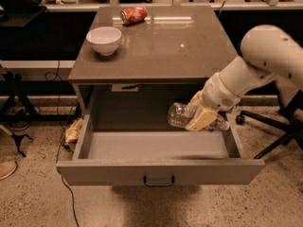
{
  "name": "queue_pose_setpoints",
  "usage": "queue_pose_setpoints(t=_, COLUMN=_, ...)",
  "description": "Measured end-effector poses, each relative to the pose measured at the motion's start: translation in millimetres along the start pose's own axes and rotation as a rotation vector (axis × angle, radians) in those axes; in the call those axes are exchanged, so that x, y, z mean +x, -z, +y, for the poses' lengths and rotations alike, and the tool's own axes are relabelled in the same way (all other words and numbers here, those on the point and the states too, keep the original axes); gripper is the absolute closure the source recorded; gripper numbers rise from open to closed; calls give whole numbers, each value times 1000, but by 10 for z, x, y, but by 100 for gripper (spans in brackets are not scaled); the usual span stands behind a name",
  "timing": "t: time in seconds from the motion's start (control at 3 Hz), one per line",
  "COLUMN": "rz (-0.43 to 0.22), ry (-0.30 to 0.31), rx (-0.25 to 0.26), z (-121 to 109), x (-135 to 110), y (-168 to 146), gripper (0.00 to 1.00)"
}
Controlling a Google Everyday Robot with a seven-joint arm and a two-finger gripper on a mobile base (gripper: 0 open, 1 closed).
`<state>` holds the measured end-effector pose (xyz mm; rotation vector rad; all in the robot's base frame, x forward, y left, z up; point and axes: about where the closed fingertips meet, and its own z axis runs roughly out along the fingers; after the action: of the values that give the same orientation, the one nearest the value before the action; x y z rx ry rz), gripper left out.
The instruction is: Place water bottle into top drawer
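The top drawer [158,172] of the grey-brown table [161,46] is pulled fully open, with a small dark handle at the centre of its front panel. My gripper [201,118] is shut on the water bottle [182,115], a clear crinkled plastic bottle held lying sideways. It hangs just above the right part of the drawer's inside, below the tabletop's front edge. The white arm comes in from the upper right.
A white bowl [104,39] stands on the table's left side and a red soda can [133,14] lies at its back. A crumpled yellowish thing [73,129] lies on the floor left of the drawer. An office chair base [277,136] stands at right.
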<state>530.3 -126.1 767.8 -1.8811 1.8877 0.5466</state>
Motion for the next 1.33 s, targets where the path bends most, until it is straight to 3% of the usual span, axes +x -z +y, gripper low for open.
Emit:
queue_pose_setpoints(t=0.67, rz=-25, ry=-25, rx=95, z=-388, x=204, y=-567, gripper=100)
queue_pose_setpoints(t=1.0, rz=-62, ry=-46, rx=110, z=-496, x=235, y=-786, gripper=84)
queue_pose_setpoints(t=1.33, rz=-94, ry=-65, rx=88, z=-491, x=233, y=-1018, gripper=60)
